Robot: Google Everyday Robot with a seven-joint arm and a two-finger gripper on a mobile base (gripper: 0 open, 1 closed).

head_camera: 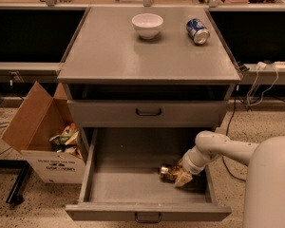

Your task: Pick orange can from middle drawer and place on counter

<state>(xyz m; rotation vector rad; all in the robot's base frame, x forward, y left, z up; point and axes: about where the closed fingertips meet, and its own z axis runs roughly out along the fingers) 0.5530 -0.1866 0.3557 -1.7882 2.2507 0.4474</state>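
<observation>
The orange can [165,173] lies on its side on the floor of the open middle drawer [133,186], right of centre. My gripper [181,176] is down inside the drawer on the can's right side, right against it. My white arm [218,148] reaches in from the right over the drawer's side wall. The counter [123,56] is the broad grey top of the cabinet above.
A white bowl [147,25] and a blue and white can [197,31] lying on its side sit at the back of the counter. The upper drawer front [148,112] is closed. An open cardboard box [47,137] with rubbish stands on the floor to the left.
</observation>
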